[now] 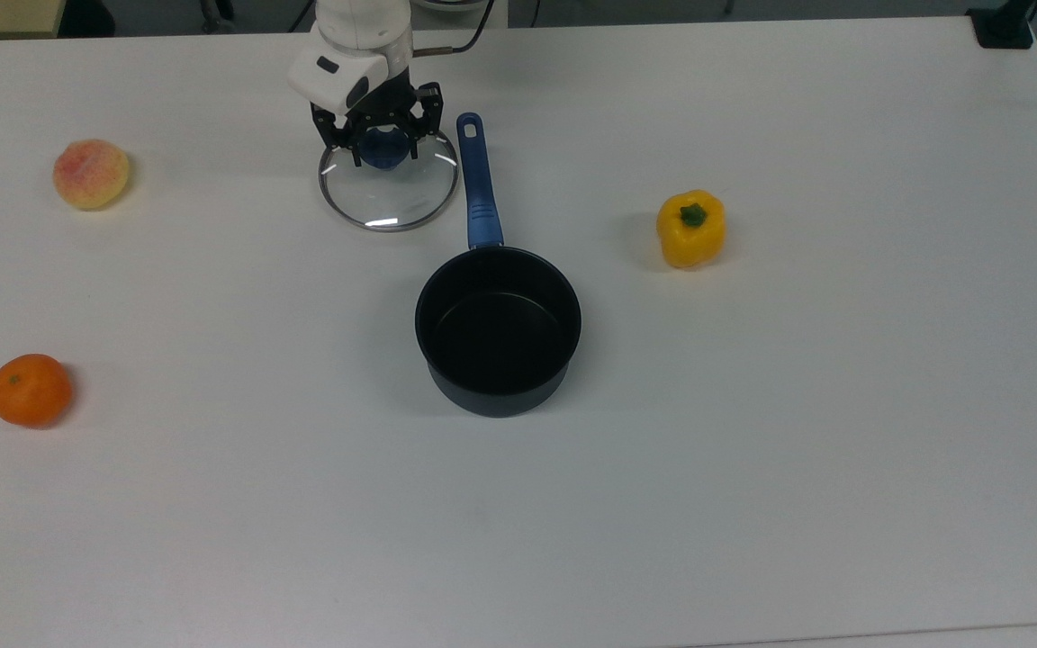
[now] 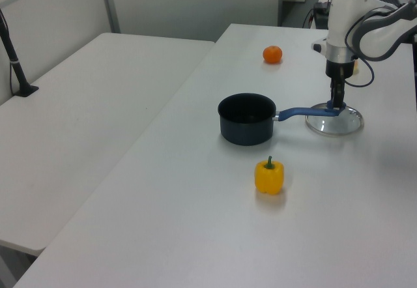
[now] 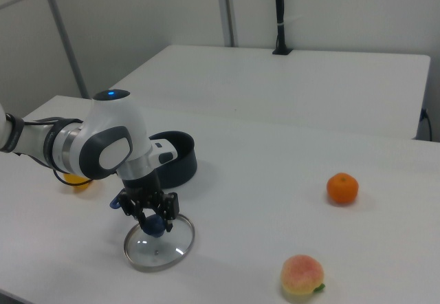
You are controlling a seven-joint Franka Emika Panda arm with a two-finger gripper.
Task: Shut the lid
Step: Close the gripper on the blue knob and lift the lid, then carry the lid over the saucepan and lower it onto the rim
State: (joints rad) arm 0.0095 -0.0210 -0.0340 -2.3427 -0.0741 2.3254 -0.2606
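- Lying flat on the table, the lid has its blue knob pointing up, just beside the pan handle on the top view's left.
- The gripper sits down over the knob, its 2 fingers closed against it.
- Any lettering on the glass is too small to read.
- The pan stands open, handle pointing to the top view's top.

Arm: white, reaching down to the table, wrist vertical.
Gripper: pointing straight down, black fingers closed around a blue knob.
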